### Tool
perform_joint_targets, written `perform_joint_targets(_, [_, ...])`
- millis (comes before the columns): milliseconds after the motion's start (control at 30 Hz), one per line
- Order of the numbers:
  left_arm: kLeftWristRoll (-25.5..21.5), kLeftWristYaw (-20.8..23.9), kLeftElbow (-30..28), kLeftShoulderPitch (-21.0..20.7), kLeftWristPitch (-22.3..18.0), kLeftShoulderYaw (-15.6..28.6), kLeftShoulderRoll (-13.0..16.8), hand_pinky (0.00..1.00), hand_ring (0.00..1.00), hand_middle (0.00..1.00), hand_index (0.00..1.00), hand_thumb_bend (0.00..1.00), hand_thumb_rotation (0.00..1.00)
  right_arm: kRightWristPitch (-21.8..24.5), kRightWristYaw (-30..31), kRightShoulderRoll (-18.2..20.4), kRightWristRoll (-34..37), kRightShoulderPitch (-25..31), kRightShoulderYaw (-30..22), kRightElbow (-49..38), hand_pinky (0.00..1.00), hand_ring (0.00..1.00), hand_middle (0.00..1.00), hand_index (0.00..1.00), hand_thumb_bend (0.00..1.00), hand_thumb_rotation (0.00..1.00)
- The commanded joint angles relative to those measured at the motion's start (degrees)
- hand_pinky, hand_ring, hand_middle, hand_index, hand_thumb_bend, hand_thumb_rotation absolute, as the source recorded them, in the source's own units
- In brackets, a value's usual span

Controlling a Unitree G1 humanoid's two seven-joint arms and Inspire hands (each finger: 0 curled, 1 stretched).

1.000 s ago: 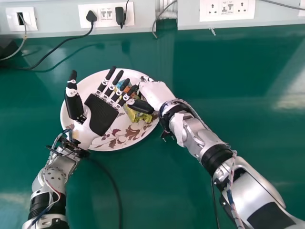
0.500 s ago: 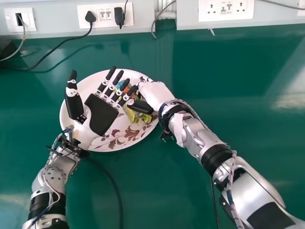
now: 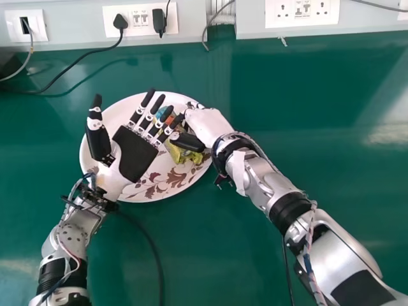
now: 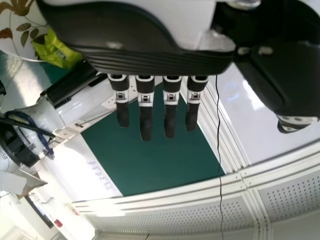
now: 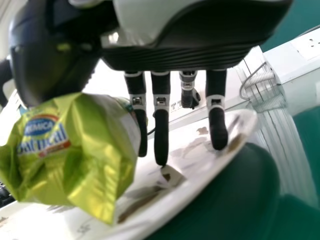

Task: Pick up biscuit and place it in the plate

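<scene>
The white plate (image 3: 167,186) with a brown leaf pattern lies on the green table. My left hand (image 3: 136,155) is open over its left part, palm up with fingers straight. In the left wrist view, the left hand (image 4: 145,107) has its fingers extended. At the plate's right side is my right hand (image 3: 204,124), its thumb across the yellow-green biscuit packet (image 3: 179,153), which lies over the plate. The right wrist view shows the right hand (image 5: 161,127) with fairly straight fingers and the packet (image 5: 75,150) beside them, below the thumb. Whether the packet rests on the plate cannot be told.
Wall sockets (image 3: 303,13) with plugs and cables line the back of the table (image 3: 306,127). A black cable (image 3: 153,245) runs along the table at the front, between the arms. A dark object (image 3: 9,65) sits at the far left edge.
</scene>
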Motion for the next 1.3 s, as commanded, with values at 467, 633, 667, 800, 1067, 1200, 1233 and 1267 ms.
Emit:
perform_joint_targets(467, [2.66,-3.08,2.32,-0.31,-3.11,-0.83,1.08,0.88,0.81,0.86,0.89,0.84,0.63,1.12,1.86,-0.57,0.33,1.06,0.24,-1.98,0.29,0.46,0.53,0.47,0.5,0.0])
perform_joint_targets(633, [2.98,-3.13,2.75,-0.36,-3.58,-0.75,1.1,0.88,0.81,0.86,0.89,0.84,0.63,2.23,2.73,-0.85,0.28,1.22,0.12,-3.21,0.31,0.46,0.66,0.49,0.5,0.0])
perform_joint_targets(667, [2.98,-3.09,2.65,-0.31,-3.68,-0.76,1.02,0.87,0.81,0.86,0.89,0.84,0.62,2.37,2.95,-0.93,0.33,1.31,0.08,-3.55,0.31,0.46,0.67,0.5,0.49,0.0])
perform_joint_targets(800, [2.98,-3.73,2.98,-0.28,-4.38,-0.79,0.97,0.87,0.81,0.86,0.89,0.85,0.62,2.39,3.12,-1.23,0.44,1.62,0.02,-4.55,0.32,0.47,0.69,0.5,0.49,0.0])
perform_joint_targets(1067, [2.53,-6.02,4.47,-0.7,-4.01,-0.61,1.16,0.87,0.82,0.87,0.89,0.86,0.62,1.79,3.84,-1.84,1.24,2.16,-0.43,-6.01,0.4,0.61,0.76,0.5,0.52,0.05])
perform_joint_targets(1200, [2.4,-6.64,4.95,-0.89,-2.98,-0.63,1.59,0.89,0.83,0.88,0.9,0.86,0.64,1.77,4.8,-2.28,1.63,2.32,-0.39,-6.74,0.43,0.65,0.79,0.5,0.52,0.06])
perform_joint_targets(1233, [2.47,-6.79,5.05,-0.89,-2.96,-0.64,1.66,0.89,0.83,0.88,0.9,0.86,0.64,1.84,4.95,-2.38,1.64,2.39,-0.36,-6.96,0.43,0.66,0.8,0.5,0.52,0.06])
perform_joint_targets(1267, [2.56,-6.94,5.14,-0.87,-3.14,-0.63,1.65,0.89,0.83,0.88,0.9,0.86,0.64,1.92,5.08,-2.44,1.71,2.49,-0.42,-7.22,0.44,0.66,0.8,0.5,0.52,0.06])
